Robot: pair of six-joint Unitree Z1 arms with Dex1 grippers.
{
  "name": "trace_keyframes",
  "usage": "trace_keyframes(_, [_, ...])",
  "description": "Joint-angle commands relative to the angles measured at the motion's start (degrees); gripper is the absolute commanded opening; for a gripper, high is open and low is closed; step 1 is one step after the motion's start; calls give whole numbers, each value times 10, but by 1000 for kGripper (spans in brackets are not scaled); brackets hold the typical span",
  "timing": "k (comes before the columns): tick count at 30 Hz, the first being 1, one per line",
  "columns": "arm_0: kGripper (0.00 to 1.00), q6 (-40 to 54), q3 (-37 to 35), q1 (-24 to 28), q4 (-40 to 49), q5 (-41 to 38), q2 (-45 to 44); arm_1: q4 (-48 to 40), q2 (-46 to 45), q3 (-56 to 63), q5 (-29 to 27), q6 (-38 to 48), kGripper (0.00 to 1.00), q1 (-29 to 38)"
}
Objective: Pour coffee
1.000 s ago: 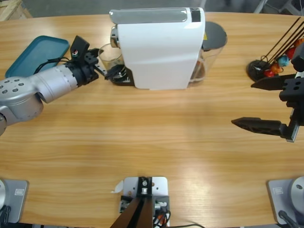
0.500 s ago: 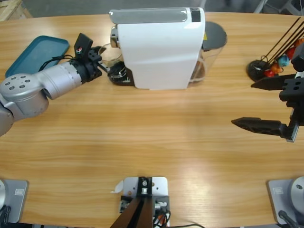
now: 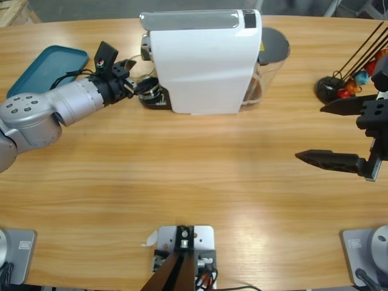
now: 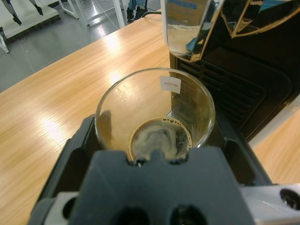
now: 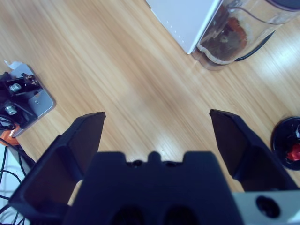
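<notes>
High view: left gripper (image 3: 134,86) sits tight against the white coffee machine (image 3: 203,60), teal tray (image 3: 45,68) behind its arm; glass mostly hidden there. Right gripper (image 3: 330,133) spread wide, holding nothing, bare table (image 3: 200,163) ahead.

Left wrist view: 2 jaws clamp the glass (image 4: 155,115); coffee (image 4: 160,142) shallow at its bottom, machine spout just above.

Right wrist view: jaws wide apart over bare wood; capsule holder (image 5: 289,146) cut off at the edge.

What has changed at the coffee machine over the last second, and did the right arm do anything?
The left tool swung slightly toward the table's far edge and pressed in closer to the white coffee machine, and now sits around the glass holding a shallow pool of coffee; the glass stays by the machine's front. The right tool held open and motionless, and the teal tray and capsule stand stayed put.
</notes>
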Motion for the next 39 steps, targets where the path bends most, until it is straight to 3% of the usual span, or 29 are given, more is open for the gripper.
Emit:
trace_keyframes(1, [272, -6, -2, 6, -3, -8, 24, -5, 12, 12, -2, 5, 982, 8])
trace_keyframes(13, [278, -6, 61, 29, -2, 10, -76, -5, 14, 12, -2, 7, 982, 8])
trace_keyframes(18, [278, -3, 100, 38, 4, 61, -154, -5, 12, 12, -2, 7, 982, 8])
trace_keyframes(23, [278, -6, 106, 97, 64, 108, -216, -6, 7, 14, -1, 7, 982, 8])
trace_keyframes(28, [273, -31, 109, 192, 157, 118, -282, -8, 1, 16, -1, 7, 982, 8])
trace_keyframes(33, [275, -61, 121, 255, 154, 120, -268, -8, 0, 17, -1, 7, 982, 8])
trace_keyframes(39, [278, -70, 116, 287, 89, 135, -152, -9, -1, 17, 0, 7, 982, 8])
